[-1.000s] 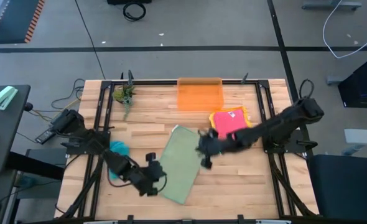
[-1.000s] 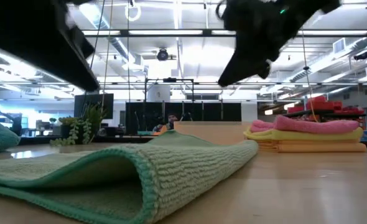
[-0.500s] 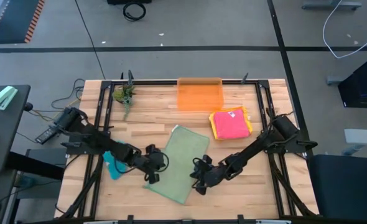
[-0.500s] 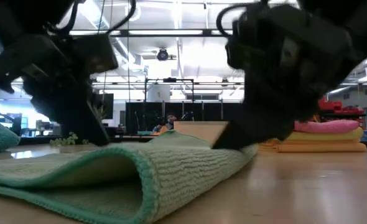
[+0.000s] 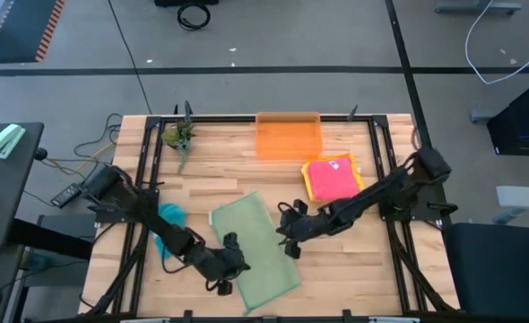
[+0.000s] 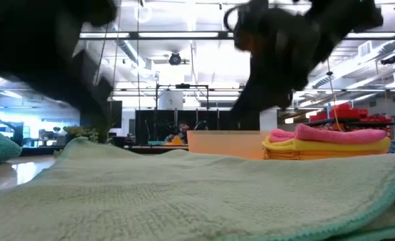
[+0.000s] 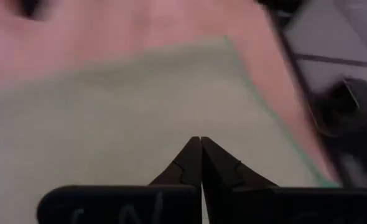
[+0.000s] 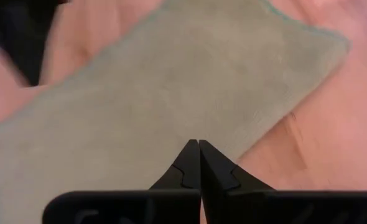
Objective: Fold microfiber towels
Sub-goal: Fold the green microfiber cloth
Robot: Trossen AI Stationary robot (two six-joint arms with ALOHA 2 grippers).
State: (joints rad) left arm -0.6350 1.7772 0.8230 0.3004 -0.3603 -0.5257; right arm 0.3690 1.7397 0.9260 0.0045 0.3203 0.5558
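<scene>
On table point(image 5: 336, 260), one green towel point(image 5: 254, 248), two stacked towels point(image 5: 333, 178), one teal point(image 5: 169, 224).

Two matte black jointed arms; each wrist block ends in tapered black jaws with notched inner edges.

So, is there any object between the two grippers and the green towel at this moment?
Nothing visible is. The left gripper is at the left edge of the green towel and the right gripper at its right edge, both shut. The teal towel lies farther left.
</scene>
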